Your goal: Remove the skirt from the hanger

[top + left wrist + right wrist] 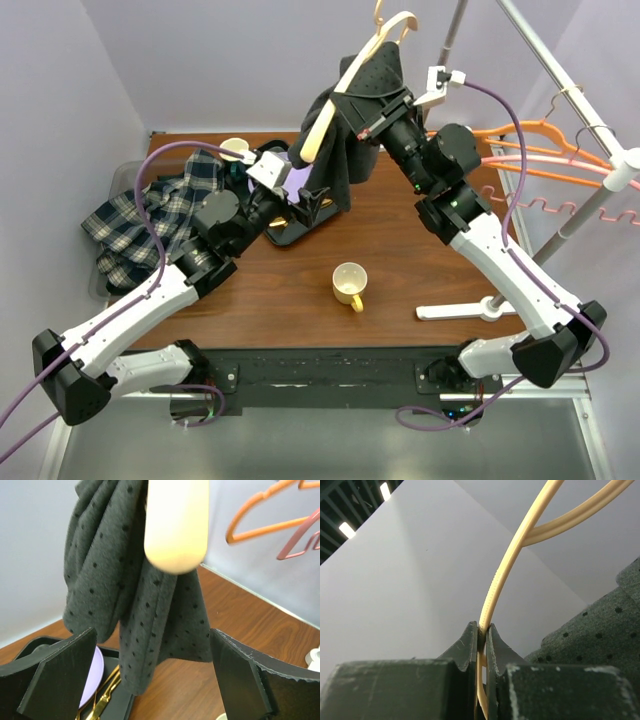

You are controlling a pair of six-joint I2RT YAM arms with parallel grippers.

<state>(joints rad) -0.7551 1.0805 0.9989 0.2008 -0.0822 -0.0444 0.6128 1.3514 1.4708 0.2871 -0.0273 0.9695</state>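
By my reading you are looking at a task barely begun. The skirt is hanging draped over the cream hanger, which is being held up above the far part of the table, and none of the cloth is coming free.

Your right gripper is pinching a thin bar of the hanger, with its jaws closed tight on it. Your left gripper is facing the cloth with its jaws spread wide. The skirt's lower folds are hanging just beyond its fingers (touching neither, as far as I can tell).

The whole pull is waiting to be done: catching the cloth and drawing it off the hanger's arm.

You are not getting a view of how the skirt is looped or fastened on the hanger. The right wrist view is showing only a corner of it. From above, the left gripper's tips are getting lost against the dark cloth.
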